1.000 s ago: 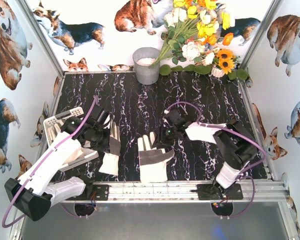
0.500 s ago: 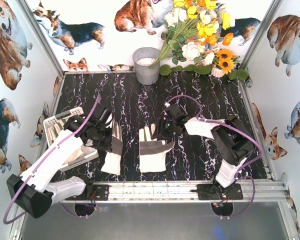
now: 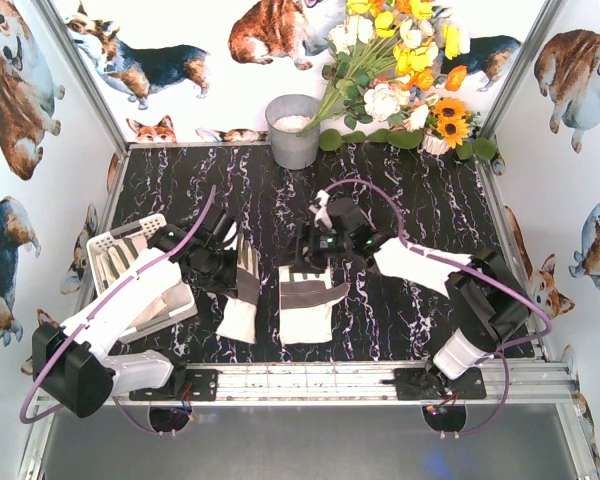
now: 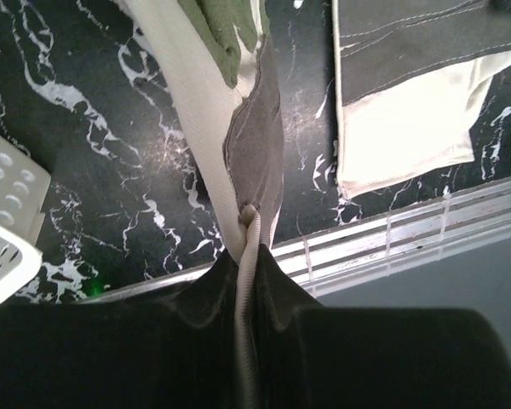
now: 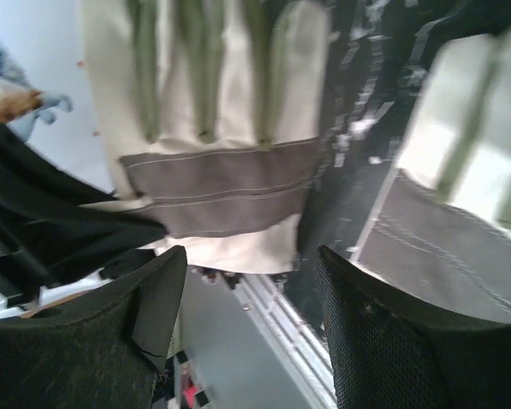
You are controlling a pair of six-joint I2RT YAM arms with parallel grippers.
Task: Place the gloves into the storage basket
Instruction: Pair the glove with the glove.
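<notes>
the left gripper is clenched on the left glove. the wrist view shows the cloth squeezed tight between the closed fingers, at the edge of its grey patch. this glove stretches from the gripper toward the front rail, just right of the basket and outside it. whether it rests on the table or hangs just above it i cannot tell. the basket sits at the table's left edge, partly hidden under the left arm. the middle glove lies flat on the table with its fingers pointing away from the rail, just beside the left glove with a dark strip of table between them. the right gripper is over the fingertips of the middle glove, released, its jaws apart with nothing between them. a bucket and flowers stand at the back of the table.
</notes>
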